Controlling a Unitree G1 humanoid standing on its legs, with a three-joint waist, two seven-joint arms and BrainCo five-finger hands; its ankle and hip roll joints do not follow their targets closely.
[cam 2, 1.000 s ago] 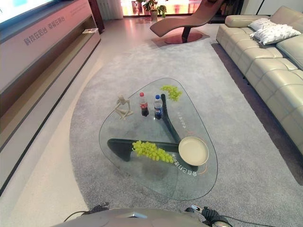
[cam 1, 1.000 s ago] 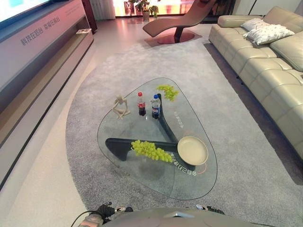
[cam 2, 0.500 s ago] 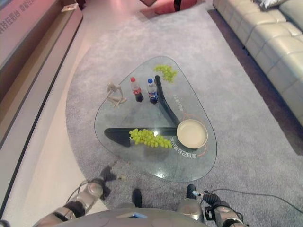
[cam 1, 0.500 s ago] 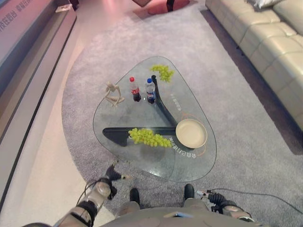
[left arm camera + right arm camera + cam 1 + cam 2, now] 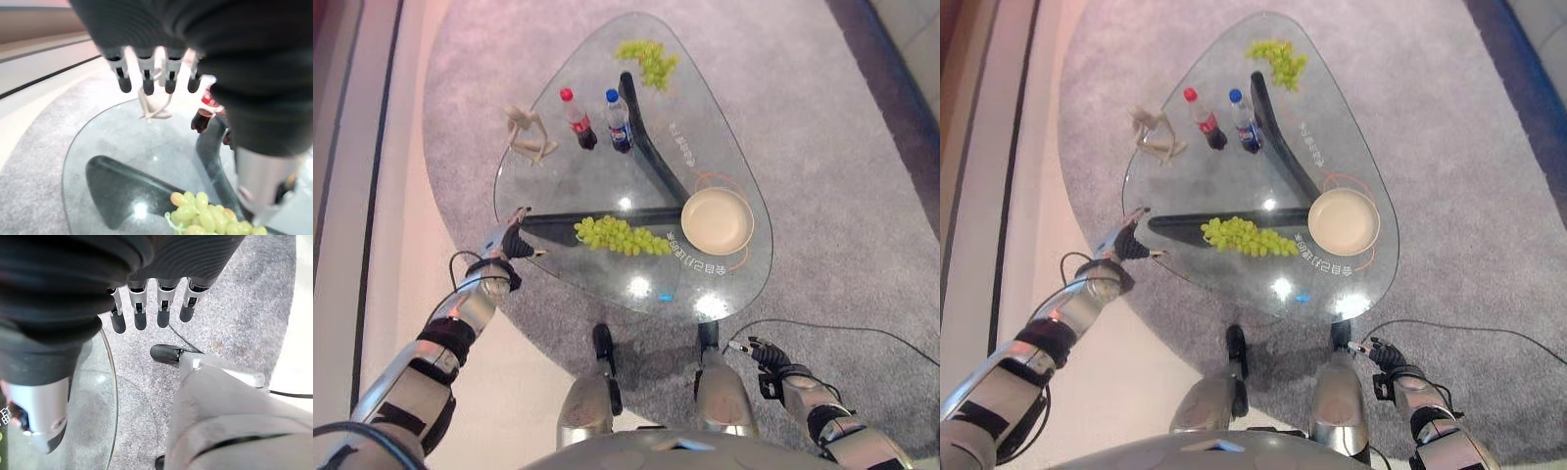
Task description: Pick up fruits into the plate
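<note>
Left hand sits at the left edge of the glass surface, fingers straight and holding nothing; right hand hangs low, near and right of the surface, fingers relaxed, nothing in it. One grape bunch lies mid-surface just left of the plate, not touching it. A second bunch is at the far end, past two bottles and a small figurine.
</note>
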